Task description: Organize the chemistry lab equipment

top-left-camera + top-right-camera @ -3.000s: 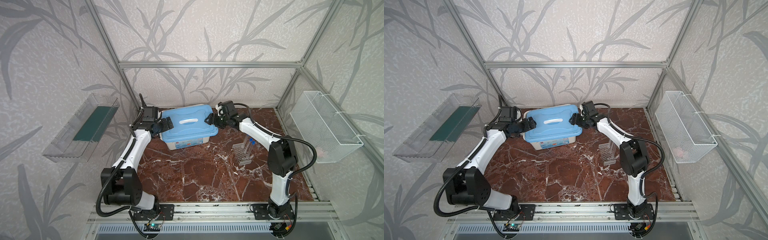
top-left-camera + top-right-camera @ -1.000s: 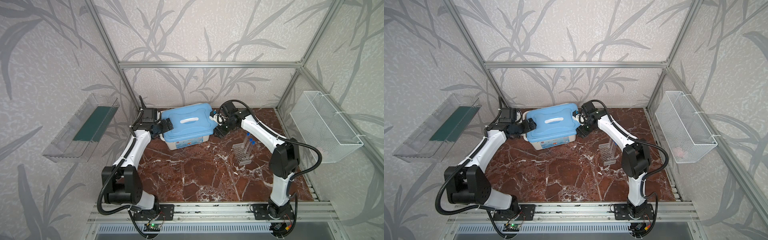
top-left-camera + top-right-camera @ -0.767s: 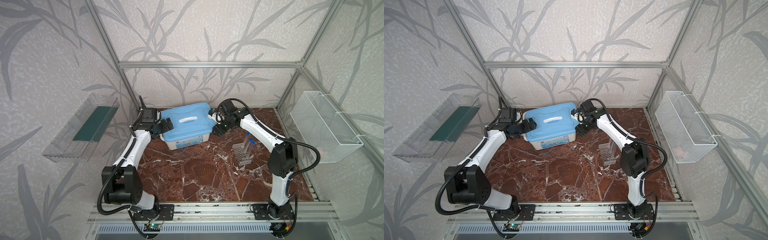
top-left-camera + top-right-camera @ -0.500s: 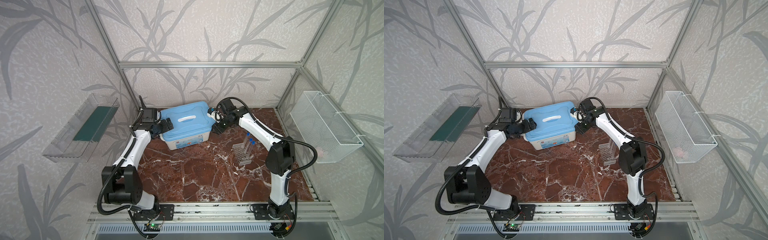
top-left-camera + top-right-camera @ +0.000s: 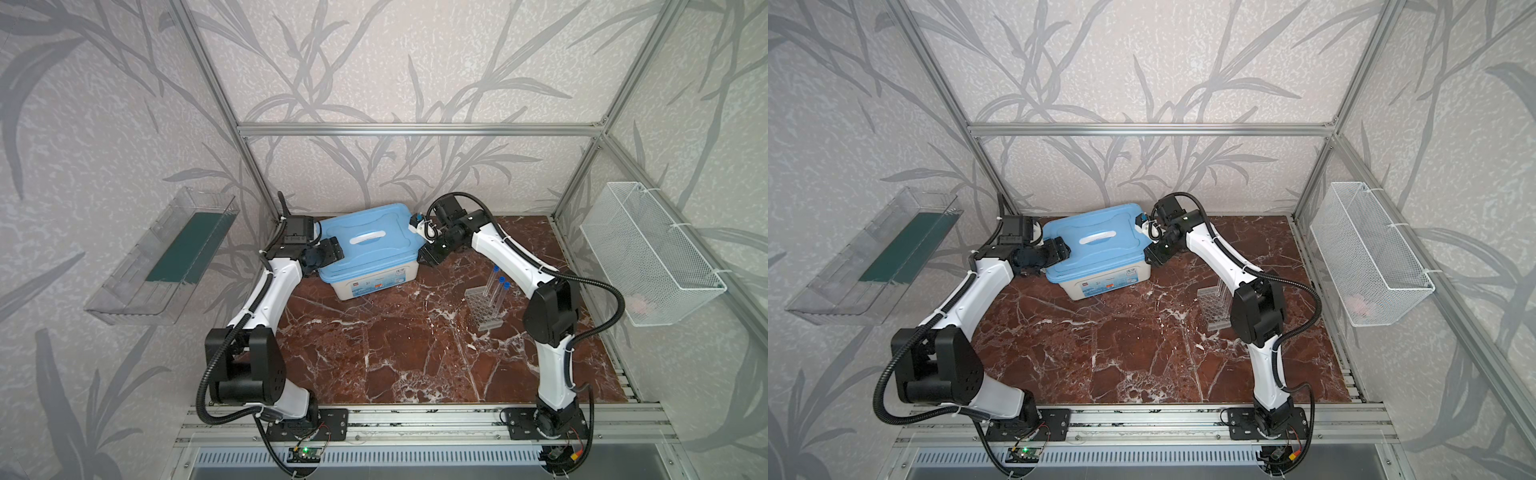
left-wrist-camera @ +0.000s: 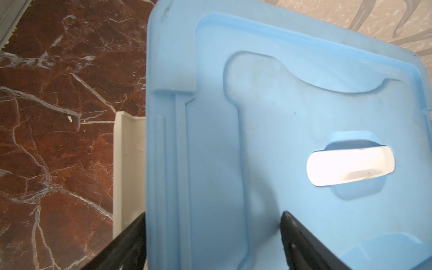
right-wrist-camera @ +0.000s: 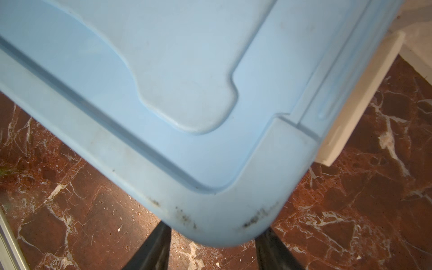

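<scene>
While both arms reach to the white box [image 5: 368,286] on the counter [image 5: 395,357], the left jaws stand wide apart across the left edge of its blue lid [image 5: 365,235]. In the left wrist view one jaw lies on top of the lid [image 6: 280,117] and the other goes down outside the rim, beside a white side flap [image 6: 129,163]. Whether they press the lid, I cannot tell. The right jaws are also apart, but their tips are hidden under the lid's corner [image 7: 233,210], so I cannot tell if they grip anything. The clear tube rack [image 5: 480,309], with three blue-capped test tubes [image 5: 498,293] upright in it, stands on the counter well apart from the right jaws, on their side away from the box.
</scene>
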